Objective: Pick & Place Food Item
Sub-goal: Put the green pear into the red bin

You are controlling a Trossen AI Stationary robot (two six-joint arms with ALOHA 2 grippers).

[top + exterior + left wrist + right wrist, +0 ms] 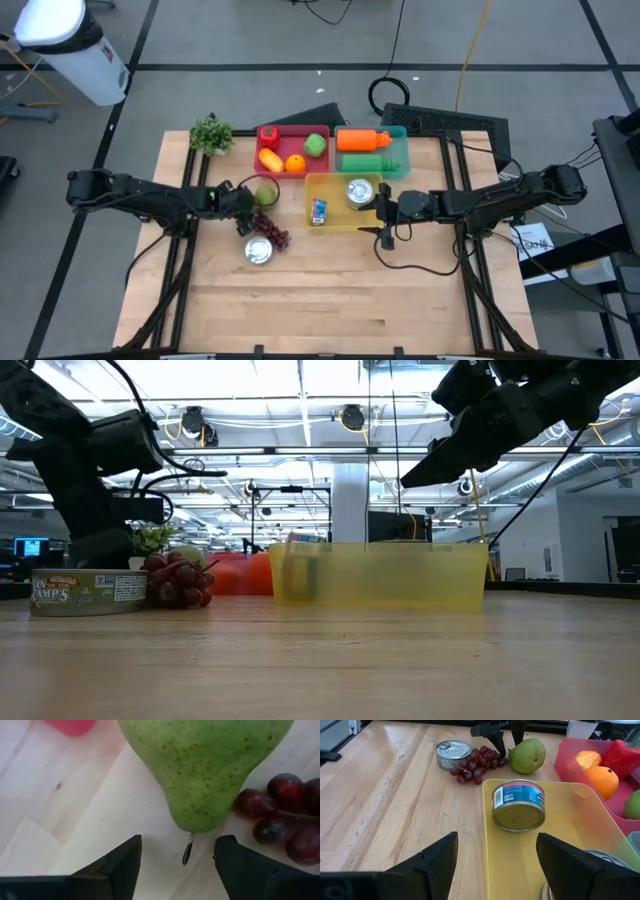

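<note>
Two dark fingers (120,865) of the left gripper (177,865) stand spread and empty, with the stem end of a green pear (205,770) just ahead of the gap between them; nothing is grasped yet. The pear lies on the wooden table (330,300), a bunch of red grapes (285,815) just beside it on one side and the corner of a red tray (72,726) a little farther off on the other, with a tin can (259,250) beyond the grapes. Judging by its look, the pear is firm but easily bruised, smooth-skinned and tapered, so it would likely slip out of a pinch near the narrow neck; the wider belly seems the safer place to close on, with gentle pressure. Farther off, the right gripper (495,865) waits over the yellow bin (580,855), its fingers parted and holding nothing, with a labelled can (518,805) lying in the bin ahead of it.
</note>
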